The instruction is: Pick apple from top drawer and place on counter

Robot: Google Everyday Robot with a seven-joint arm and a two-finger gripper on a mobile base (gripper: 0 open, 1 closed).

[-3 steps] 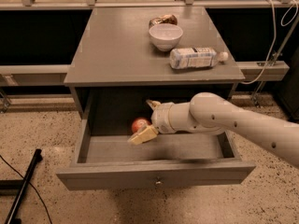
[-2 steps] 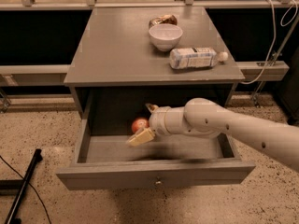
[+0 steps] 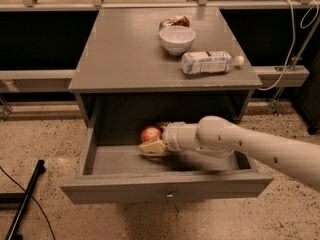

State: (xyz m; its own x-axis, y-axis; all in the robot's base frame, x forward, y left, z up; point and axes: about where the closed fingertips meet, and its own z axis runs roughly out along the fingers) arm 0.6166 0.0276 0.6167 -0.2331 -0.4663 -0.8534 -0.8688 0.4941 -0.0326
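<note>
Position: gripper [image 3: 153, 141] is down inside the top drawer [image 3: 165, 186], left of centre, toward the far wall. Arm [image 3: 250, 146] comes in from the right, crossing over the drawer's right half.

Object: apple [image 3: 150, 133] sits in the drawer at the tip of the gripper, on its far-left side. It appears to be touching the gripper, though contact is hard to confirm from this angle. Whether the gripper is clamped on the apple or loose, I cannot tell.

Drawer: pulled well out toward the near side; front panel with small central knob [image 3: 170, 195] faces the camera.

Surface: counter [image 3: 125, 54] carries a white bowl [image 3: 177, 38] at far right of centre, a brown packet [image 3: 174, 22] just behind it, and a plastic bottle [image 3: 210, 62] lying on its side, near and right of the bowl.

Surroundings: black pole [image 3: 25, 199] on the speckled floor, near left.
</note>
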